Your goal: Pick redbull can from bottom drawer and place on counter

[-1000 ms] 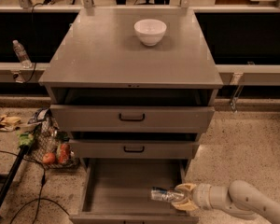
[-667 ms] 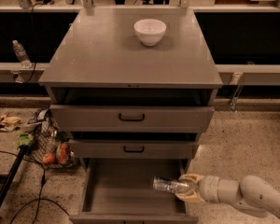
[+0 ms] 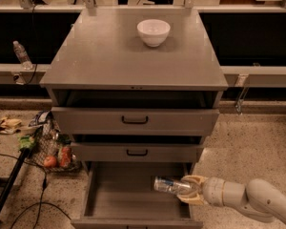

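The redbull can [image 3: 168, 185], slim, silver with bluish patches, lies on its side in my gripper [image 3: 187, 189], which is shut on its right end. The gripper reaches in from the lower right and holds the can just above the floor of the open bottom drawer [image 3: 126, 197], in its right half. The counter [image 3: 128, 56] is the grey top of the cabinet, well above the gripper. My pale arm [image 3: 250, 199] runs off to the right edge.
A white bowl [image 3: 153, 31] stands at the back of the counter. Two drawer fronts with black handles [image 3: 135, 120] [image 3: 137, 152] overhang the bottom drawer. A water bottle [image 3: 22, 55] stands on the left ledge. Floor clutter [image 3: 50, 151] and a black pole [image 3: 9, 187] lie left.
The gripper has lifted the can off the drawer floor and drawn it slightly up. The arm has risen with it.
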